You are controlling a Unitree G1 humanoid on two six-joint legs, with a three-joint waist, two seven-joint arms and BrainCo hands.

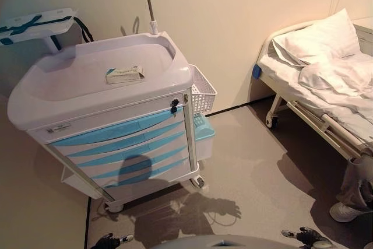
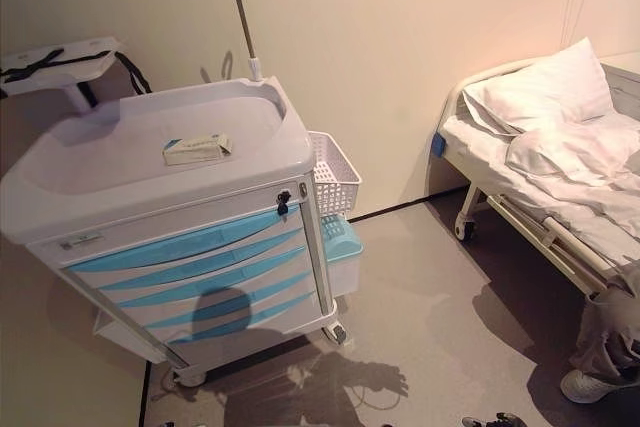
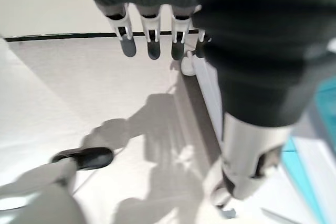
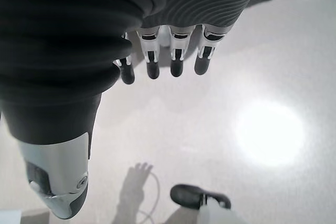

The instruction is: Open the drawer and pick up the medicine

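Observation:
A white medical cart (image 1: 70,94) stands against the wall, and its blue-fronted drawers (image 1: 119,147) are all shut. A small white and green medicine box (image 1: 124,74) lies flat on the cart's recessed top. My left hand (image 1: 108,241) hangs low at the bottom edge, in front of the cart and apart from it. In the left wrist view its fingers (image 3: 152,43) are straight and hold nothing. My right hand (image 1: 308,236) hangs low at the bottom right over the floor. Its fingers (image 4: 176,59) are straight and empty.
A white mesh basket (image 1: 202,90) and a blue bin (image 1: 203,127) hang on the cart's right side. A pole (image 1: 149,1) rises behind it. A side tray (image 1: 36,24) is at the far left. A hospital bed (image 1: 326,80) fills the right. A person's leg and shoe (image 1: 351,202) are at the lower right.

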